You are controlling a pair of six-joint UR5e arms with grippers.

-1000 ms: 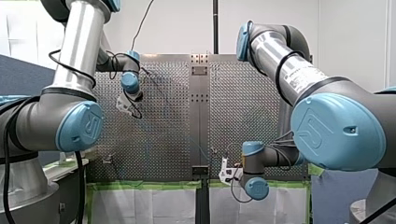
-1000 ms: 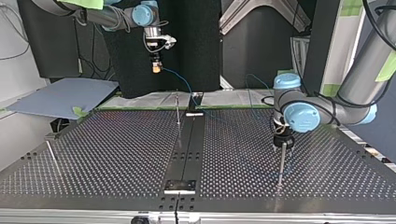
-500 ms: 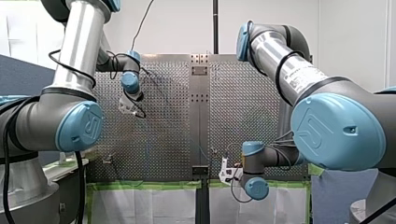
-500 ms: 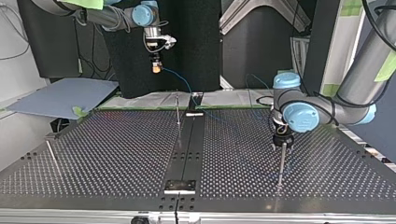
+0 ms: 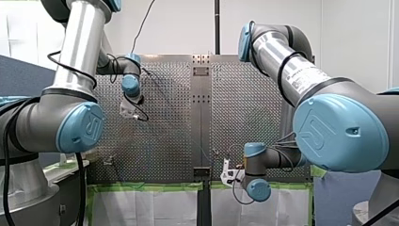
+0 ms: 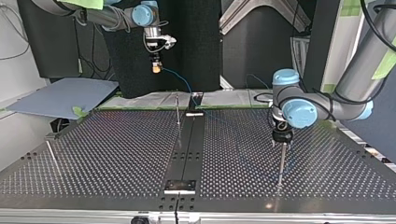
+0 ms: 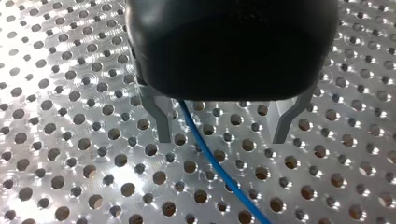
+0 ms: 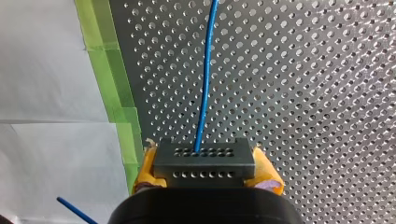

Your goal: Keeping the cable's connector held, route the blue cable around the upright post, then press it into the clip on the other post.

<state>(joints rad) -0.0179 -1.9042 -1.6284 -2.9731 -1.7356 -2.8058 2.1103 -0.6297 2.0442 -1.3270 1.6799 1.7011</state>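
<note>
In the right wrist view my right gripper (image 8: 204, 179) is shut, its yellow pads clamped on a grey perforated connector (image 8: 204, 159). The blue cable (image 8: 204, 93) runs from the connector out over the perforated table. The top view shows that gripper (image 6: 156, 69) held high above the table's far edge, with the cable (image 6: 182, 84) dropping towards the middle upright post (image 6: 178, 109). My left gripper (image 7: 224, 133) is open, and the cable (image 7: 210, 158) passes loosely between its metal fingers (image 7: 162, 122). It hovers (image 6: 282, 142) low over the table, just behind another upright post (image 6: 280, 165).
A third thin post (image 6: 52, 156) leans at the top view's left. A dark strip (image 6: 187, 149) divides the perforated table (image 6: 116, 154). Green tape (image 8: 109, 84) and white sheeting border the table edge, and a blue-grey board (image 6: 65, 95) lies beyond it.
In the top view my left gripper has moved a little towards the table's far edge. The right arm and the connector have stayed where they were.
</note>
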